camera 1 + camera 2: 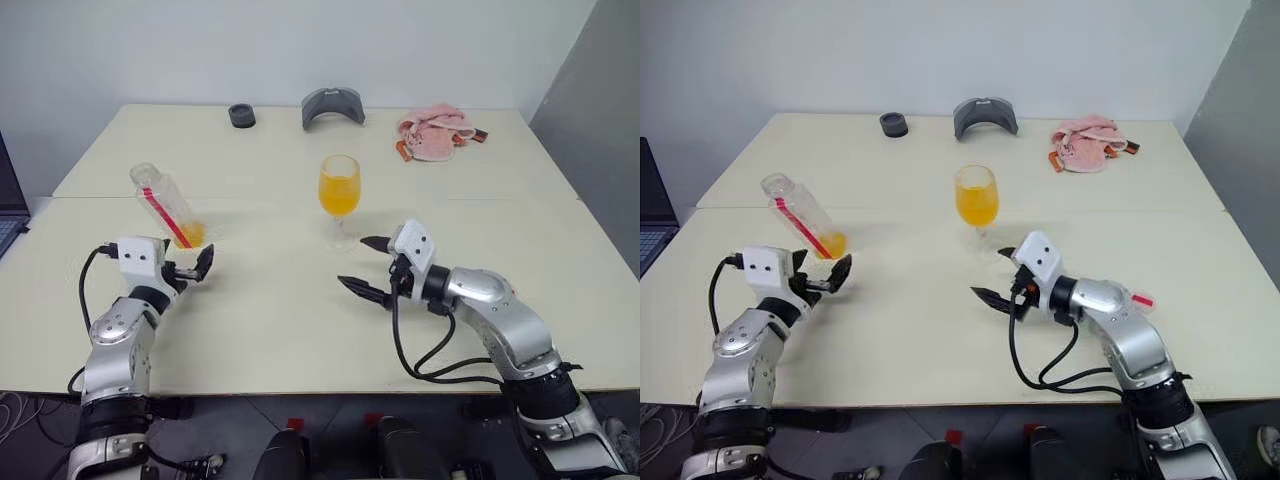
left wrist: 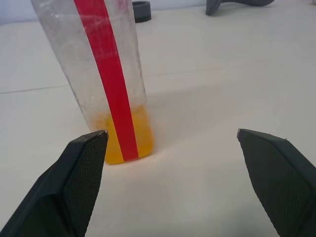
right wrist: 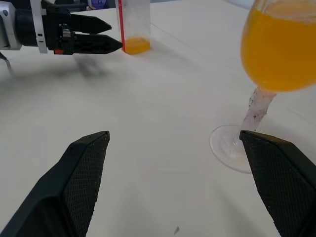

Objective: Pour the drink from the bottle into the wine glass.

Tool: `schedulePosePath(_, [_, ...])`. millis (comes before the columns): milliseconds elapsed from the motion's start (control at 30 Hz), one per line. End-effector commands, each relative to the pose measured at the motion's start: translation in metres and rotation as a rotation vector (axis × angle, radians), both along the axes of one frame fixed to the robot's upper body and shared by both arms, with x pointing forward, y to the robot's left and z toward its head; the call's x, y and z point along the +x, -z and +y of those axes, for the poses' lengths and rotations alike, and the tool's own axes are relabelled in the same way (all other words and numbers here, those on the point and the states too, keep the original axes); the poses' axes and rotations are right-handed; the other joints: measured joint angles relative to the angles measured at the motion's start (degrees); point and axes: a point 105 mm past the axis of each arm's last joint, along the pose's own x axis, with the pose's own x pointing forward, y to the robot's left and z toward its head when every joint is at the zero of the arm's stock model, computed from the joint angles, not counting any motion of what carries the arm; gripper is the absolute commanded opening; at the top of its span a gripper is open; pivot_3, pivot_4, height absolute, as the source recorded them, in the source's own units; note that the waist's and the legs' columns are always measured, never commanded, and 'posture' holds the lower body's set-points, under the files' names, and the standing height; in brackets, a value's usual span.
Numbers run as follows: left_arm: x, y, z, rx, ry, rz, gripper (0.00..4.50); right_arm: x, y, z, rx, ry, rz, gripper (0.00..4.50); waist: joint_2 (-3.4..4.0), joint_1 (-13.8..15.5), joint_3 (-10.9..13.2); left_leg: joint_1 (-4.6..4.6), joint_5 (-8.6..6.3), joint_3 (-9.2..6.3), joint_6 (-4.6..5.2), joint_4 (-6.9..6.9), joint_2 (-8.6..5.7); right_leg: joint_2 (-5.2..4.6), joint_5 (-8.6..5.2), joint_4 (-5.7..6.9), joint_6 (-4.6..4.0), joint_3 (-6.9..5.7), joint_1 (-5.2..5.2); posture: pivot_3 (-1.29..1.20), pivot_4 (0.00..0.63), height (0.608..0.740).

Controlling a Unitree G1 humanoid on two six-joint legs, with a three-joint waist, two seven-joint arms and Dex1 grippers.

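Observation:
The wine glass (image 1: pixel 340 190) stands mid-table, its bowl mostly full of the orange drink (image 1: pixel 339 194). The clear bottle (image 1: pixel 165 204) with a red strip stands on the table to the left, and a little drink (image 2: pixel 123 143) remains at its bottom. My left gripper (image 1: pixel 192 267) is open and level just in front of the bottle's base, not touching it. The left wrist view shows the bottle beyond the left fingertip (image 2: pixel 86 158). My right gripper (image 1: pixel 352 261) is open, well above the table, close beside the glass. Nothing is between its fingers.
At the back of the table lie a small black round object (image 1: pixel 241 115), a grey curved object (image 1: pixel 333 105) and a pink cloth (image 1: pixel 435 135). A laptop (image 1: pixel 10 215) shows at the left edge. The table's front edge runs beneath both arms.

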Motion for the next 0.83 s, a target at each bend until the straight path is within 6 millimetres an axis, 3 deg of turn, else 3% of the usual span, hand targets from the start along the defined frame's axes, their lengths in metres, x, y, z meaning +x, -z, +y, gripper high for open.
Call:
schedulePosePath(33, [-0.004, -0.016, -0.001, 0.008, -0.007, -0.052, 4.48, -0.007, -0.015, 0.001, 0.050, -0.023, -0.055, 4.50, 0.00, 0.0, 0.0, 0.02, 0.00, 0.03, 0.00, 0.00, 0.00, 0.01, 0.00, 0.00, 0.00, 0.00, 0.00, 0.00, 0.150, 0.740])
schedulePosePath(200, [-0.009, -0.015, -0.002, 0.008, -0.040, -0.051, 4.48, -0.004, -0.015, -0.006, 0.104, 0.029, -0.061, 4.50, 0.00, 0.2, 0.0, 0.02, 0.00, 0.04, 0.00, 0.00, 0.00, 0.02, 0.00, -0.01, 0.00, 0.00, 0.02, 0.00, 0.150, 0.740])
schedulePosePath(333, [-0.018, -0.013, -0.007, 0.002, -0.047, -0.055, 4.48, 0.007, -0.018, -0.023, 0.226, 0.220, -0.122, 4.50, 0.00, 0.6, 0.0, 0.03, 0.00, 0.04, 0.00, -0.02, 0.02, 0.01, 0.00, -0.03, 0.00, 0.04, 0.02, 0.00, 0.150, 0.740])
schedulePosePath(567, [-0.032, -0.008, -0.024, -0.023, -0.054, -0.050, 4.48, 0.020, 0.019, -0.066, 0.332, 0.604, -0.122, 4.50, -0.01, 1.4, 0.0, 0.04, 0.00, 0.14, -0.01, -0.03, 0.01, 0.01, 0.00, -0.05, 0.00, 0.11, 0.05, 0.00, 0.150, 0.740])
schedulePosePath(833, [-0.043, -0.006, -0.028, -0.054, -0.066, -0.070, 4.48, 0.026, 0.036, -0.083, 0.324, 0.726, -0.144, 4.50, 0.01, 1.3, 0.0, 0.23, 0.00, 0.34, -0.01, -0.11, 0.09, 0.20, 0.00, -0.03, 0.00, 0.17, 0.09, 0.00, 0.150, 0.740])
